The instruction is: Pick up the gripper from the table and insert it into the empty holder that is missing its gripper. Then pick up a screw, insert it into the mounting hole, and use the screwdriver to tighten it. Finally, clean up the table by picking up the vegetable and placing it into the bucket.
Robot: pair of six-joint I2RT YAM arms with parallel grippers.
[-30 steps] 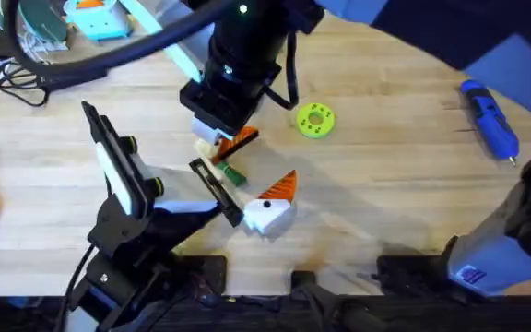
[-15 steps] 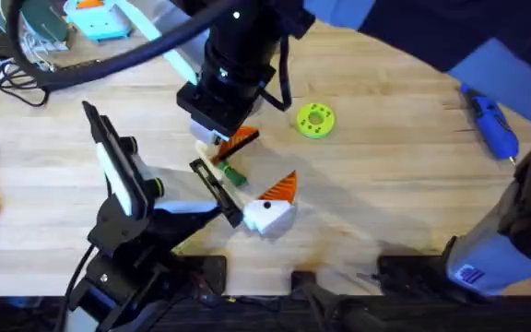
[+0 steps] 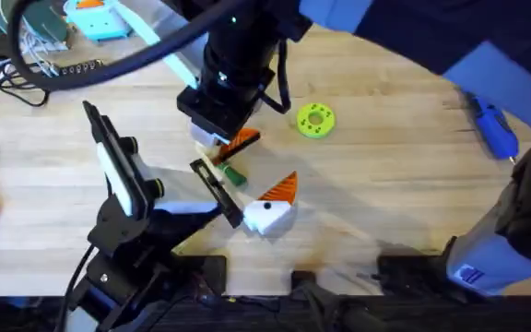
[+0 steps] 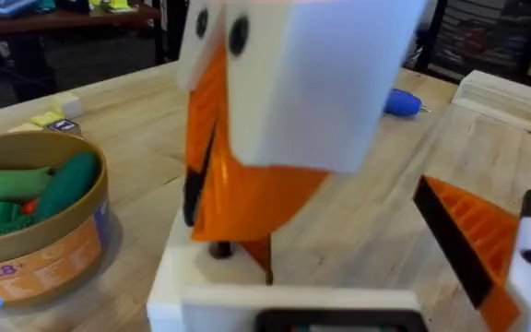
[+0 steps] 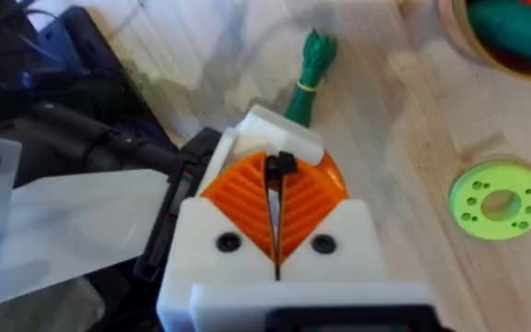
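right end effector [image 5: 275, 198]: pads together | left end effector [image 3: 218, 194]: state unclear | vegetable [image 5: 308, 69] just beside | bucket [image 4: 35, 217] near

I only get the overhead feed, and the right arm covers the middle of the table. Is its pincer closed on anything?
Observer: Yes. The right pincer has its orange ribbed pads pressed together, with a small dark piece pinched at the tips; I can't tell what it is.
Operator: Where is the bucket?
Observer: The round orange-brown bucket stands on the wood near that arm, with plump green toy vegetables inside.
Operator: And the slim one?
Observer: The slim dark green toy vegetable lies on the table beyond the pincer, apart from it.
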